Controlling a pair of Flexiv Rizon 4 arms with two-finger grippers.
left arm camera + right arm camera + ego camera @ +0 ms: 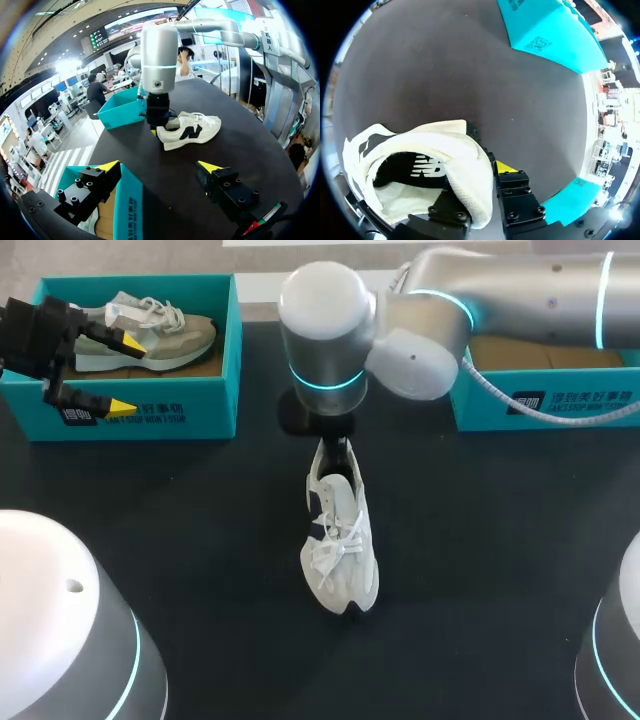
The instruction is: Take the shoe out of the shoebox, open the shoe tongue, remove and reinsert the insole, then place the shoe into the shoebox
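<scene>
From above and behind, the head camera looks down over the black table point(200, 540). The left wrist camera sits low above a teal shoebox point(127, 210), facing across to the white shoe point(192, 130). All three catch that shoe; the right wrist camera looks down close on its heel.

Shows soft white mesh cloth on the white shoe point(340, 540), with woven laces and a smooth black insole point(415, 167) inside. Adds a matt black worktop point(200, 530), faintly grainy. Shows smooth teal cardboard on the shoebox point(150, 415), a satin silver shell on the right arm point(500, 300), and matt black bolted fingers point(517, 202) on the right tool point(477, 182).
</scene>
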